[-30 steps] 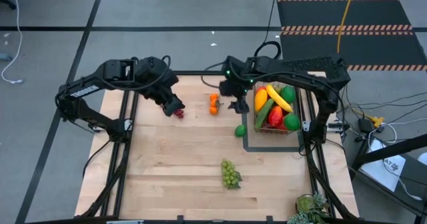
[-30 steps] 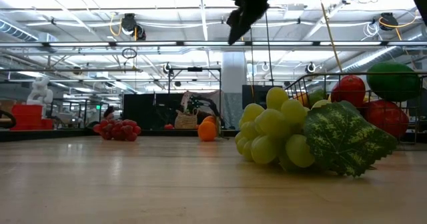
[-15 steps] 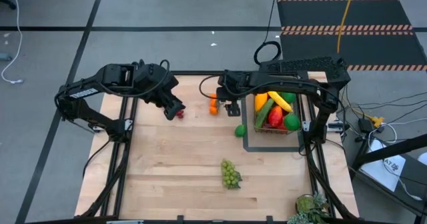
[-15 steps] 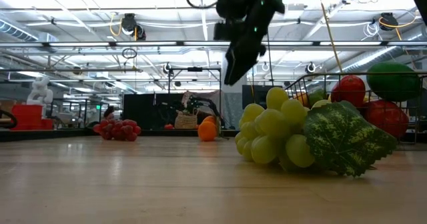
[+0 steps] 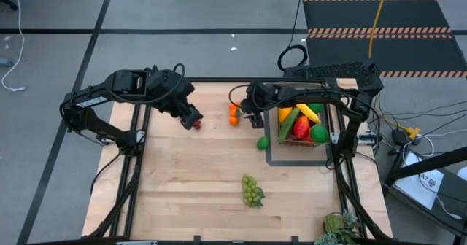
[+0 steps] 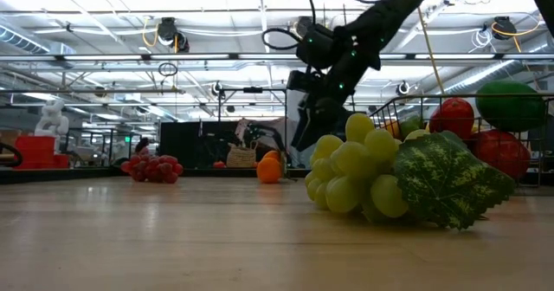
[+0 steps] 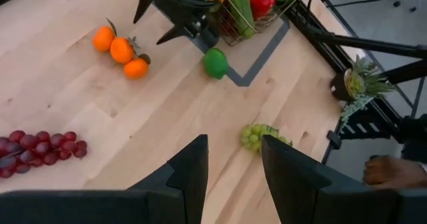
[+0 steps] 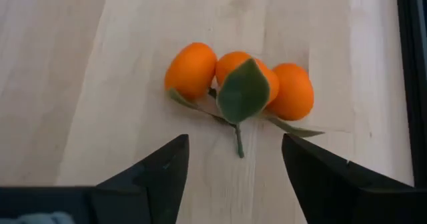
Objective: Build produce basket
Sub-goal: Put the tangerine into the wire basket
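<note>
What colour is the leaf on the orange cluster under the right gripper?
Green; the leaf lies across the middle of the three oranges, clearest in the right wrist view.

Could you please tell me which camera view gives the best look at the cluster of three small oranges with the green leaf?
The right wrist view: the cluster of three small oranges with a green leaf fills it, just ahead of the open right gripper. The high view shows a small orange speck, the low view a distant one, the left wrist view a smaller cluster.

oranges [image 5: 233,113] left of basket [image 5: 301,121] (lime [image 5: 263,143] nearer)
</note>
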{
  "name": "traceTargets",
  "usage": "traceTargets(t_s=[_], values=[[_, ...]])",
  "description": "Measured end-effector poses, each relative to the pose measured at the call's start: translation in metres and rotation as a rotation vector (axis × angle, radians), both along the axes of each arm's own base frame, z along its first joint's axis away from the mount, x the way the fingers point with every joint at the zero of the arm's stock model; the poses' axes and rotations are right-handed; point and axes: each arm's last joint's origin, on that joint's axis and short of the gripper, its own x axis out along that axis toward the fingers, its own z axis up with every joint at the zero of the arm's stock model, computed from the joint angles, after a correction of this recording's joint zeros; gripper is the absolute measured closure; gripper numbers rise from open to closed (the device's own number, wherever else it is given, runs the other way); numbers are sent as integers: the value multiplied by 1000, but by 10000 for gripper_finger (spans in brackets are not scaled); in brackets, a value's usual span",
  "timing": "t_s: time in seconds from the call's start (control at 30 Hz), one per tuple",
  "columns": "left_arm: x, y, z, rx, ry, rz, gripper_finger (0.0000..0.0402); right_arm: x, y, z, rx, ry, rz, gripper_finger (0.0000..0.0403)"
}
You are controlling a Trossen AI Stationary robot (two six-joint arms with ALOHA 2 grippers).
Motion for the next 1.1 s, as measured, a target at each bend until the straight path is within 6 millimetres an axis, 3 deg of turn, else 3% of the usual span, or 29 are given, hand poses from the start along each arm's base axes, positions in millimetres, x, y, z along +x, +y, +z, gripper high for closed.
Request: traceTargets(t_s=[0.23,0.57,0.73,0.83,1.1], values=[[0,2,0,22,-4,76,261,0,-9,-16,57,-106,-28,177],[6,4,6,22,-85,126,261,7,-14,-58,96,-32,-120,177],[6,3,6,6,-86,138,261,7,-14,-61,112,-26,-143,187],[6,1,6,4,-86,131,261,7,-13,-61,114,-22,-135,228],[6,-9,6,-8,-86,69,261,7,-6,-63,160,3,-133,388]])
